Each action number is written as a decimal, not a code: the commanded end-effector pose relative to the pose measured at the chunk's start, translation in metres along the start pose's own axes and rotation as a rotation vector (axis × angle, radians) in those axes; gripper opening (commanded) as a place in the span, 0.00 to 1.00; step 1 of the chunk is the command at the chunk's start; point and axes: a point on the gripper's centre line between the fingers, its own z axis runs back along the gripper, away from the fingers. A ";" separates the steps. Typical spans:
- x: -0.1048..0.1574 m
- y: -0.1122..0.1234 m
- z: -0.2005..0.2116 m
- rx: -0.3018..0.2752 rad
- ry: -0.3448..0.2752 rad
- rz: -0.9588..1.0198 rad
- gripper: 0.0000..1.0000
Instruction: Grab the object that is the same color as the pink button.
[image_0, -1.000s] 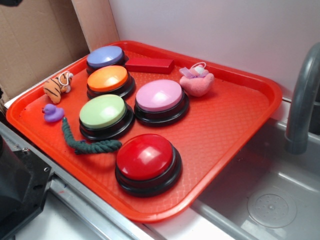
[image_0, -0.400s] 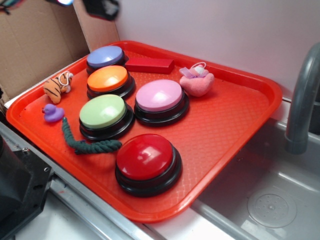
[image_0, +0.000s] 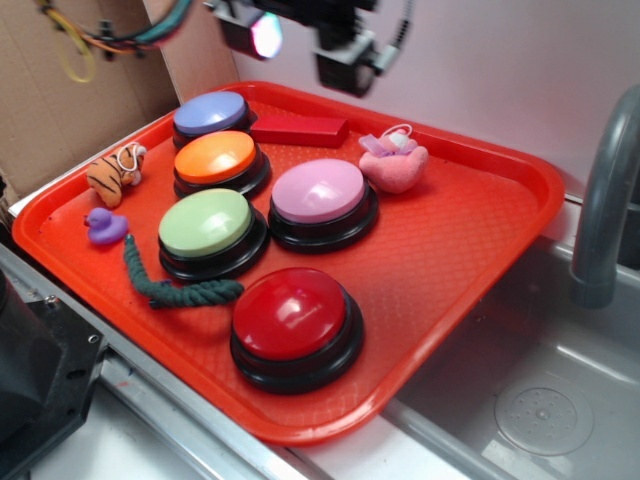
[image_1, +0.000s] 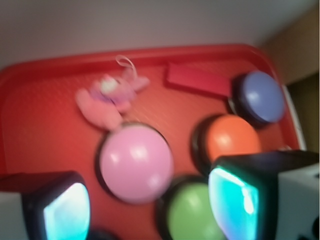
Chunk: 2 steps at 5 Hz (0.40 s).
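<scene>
In the wrist view the gripper (image_1: 150, 200) shows two dark fingers (image_1: 55, 200) with glowing cyan pads, spread wide apart at the bottom corners with nothing between them; in the exterior view the same gripper (image_0: 305, 40) hangs high at the top edge, above the far rim of the red tray (image_0: 470, 260), touching nothing. Directly between the fingers in the wrist view sits the pink button (image_1: 135, 162), also seen near the tray's middle from outside (image_0: 320, 192). The pink plush toy (image_1: 112, 97) lies just beside that button at about eleven o'clock from it in the wrist view; from outside it (image_0: 394, 162) lies at about two o'clock from the button, its lilac bow and white string loop on top, near the tray's far rim. From the pink button in the exterior view, the orange button (image_0: 215, 158) is at ten o'clock, the blue-purple button (image_0: 210, 113) beyond it, the green button (image_0: 206, 225) at eight o'clock, and the red button (image_0: 290, 315) at six o'clock. A flat red block (image_0: 298, 129) lies just beside the blue-purple button. A tiger toy (image_0: 113, 172), a purple duck (image_0: 103, 226) and a green rope (image_0: 170, 285) lie along the tray's left edge. A grey faucet (image_0: 605, 200) rises over the sink (image_0: 530, 400) at right. No writing or labels can be read anywhere; the wrist view is blurred.
</scene>
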 end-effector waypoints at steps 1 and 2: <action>0.037 -0.037 -0.041 0.016 -0.066 0.056 1.00; 0.043 -0.048 -0.071 0.013 -0.019 0.058 1.00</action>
